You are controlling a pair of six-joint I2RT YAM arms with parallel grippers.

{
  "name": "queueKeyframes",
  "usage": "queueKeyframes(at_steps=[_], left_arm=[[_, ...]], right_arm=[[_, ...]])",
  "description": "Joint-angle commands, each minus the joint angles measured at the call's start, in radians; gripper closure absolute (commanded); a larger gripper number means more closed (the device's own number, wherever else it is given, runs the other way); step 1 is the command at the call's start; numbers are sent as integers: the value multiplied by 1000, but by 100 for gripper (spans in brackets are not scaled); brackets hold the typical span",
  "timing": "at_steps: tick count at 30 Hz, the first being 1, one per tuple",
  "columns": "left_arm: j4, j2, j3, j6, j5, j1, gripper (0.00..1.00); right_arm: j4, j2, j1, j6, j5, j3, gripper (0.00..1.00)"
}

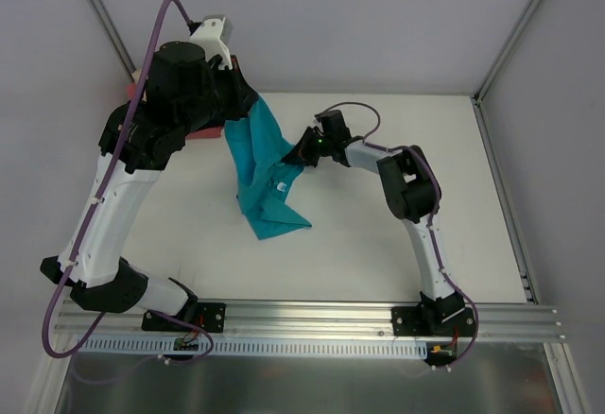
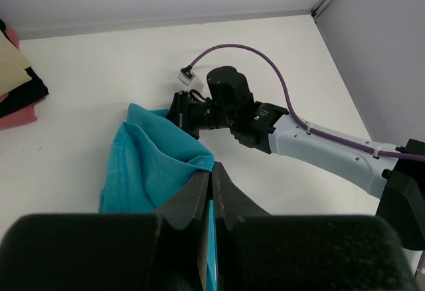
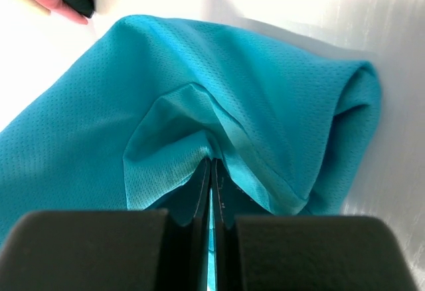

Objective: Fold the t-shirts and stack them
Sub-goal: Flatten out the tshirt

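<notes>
The teal t-shirt [image 1: 263, 166] hangs bunched between both grippers, its lower part trailing on the white table with a small white label [image 1: 283, 187] showing. My left gripper [image 2: 211, 171] is shut on a hemmed edge of the teal fabric [image 2: 149, 165], raised above the table. My right gripper [image 1: 299, 153] is shut on a fold of the same shirt [image 3: 232, 85] from the right, its jaws [image 3: 211, 165] pinching the mesh cloth. A coral-pink t-shirt [image 2: 16, 115] and a tan-beige one [image 2: 10, 62] lie piled at the far left, partly hidden under my left arm in the top view.
A dark cloth [image 2: 26, 95] lies between the piled shirts. Grey walls with metal corner posts [image 1: 510, 45] close the back and sides. A metal rail [image 1: 312, 324] runs along the near edge. My right arm [image 2: 319, 145] reaches across the table's middle.
</notes>
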Motion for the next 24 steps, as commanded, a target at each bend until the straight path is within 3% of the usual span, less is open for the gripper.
queueKeyframes(at_steps=[1, 5, 11, 19, 24], left_arm=[[26, -28, -2, 25, -31, -2, 100], [37, -61, -51, 42, -50, -2, 100], [52, -110, -99, 36, -65, 4, 100], [65, -147, -113, 68, -99, 9, 100], [69, -164, -116, 68, -122, 12, 100]], right_arm=[[-62, -131, -7, -61, 4, 30, 100], [-317, -295, -53, -251, 120, 58, 100], [-544, -559, -222, -371, 225, 98, 100], [-921, -616, -391, -491, 208, 520, 100], [-1015, -699, -478, -517, 174, 608, 100]])
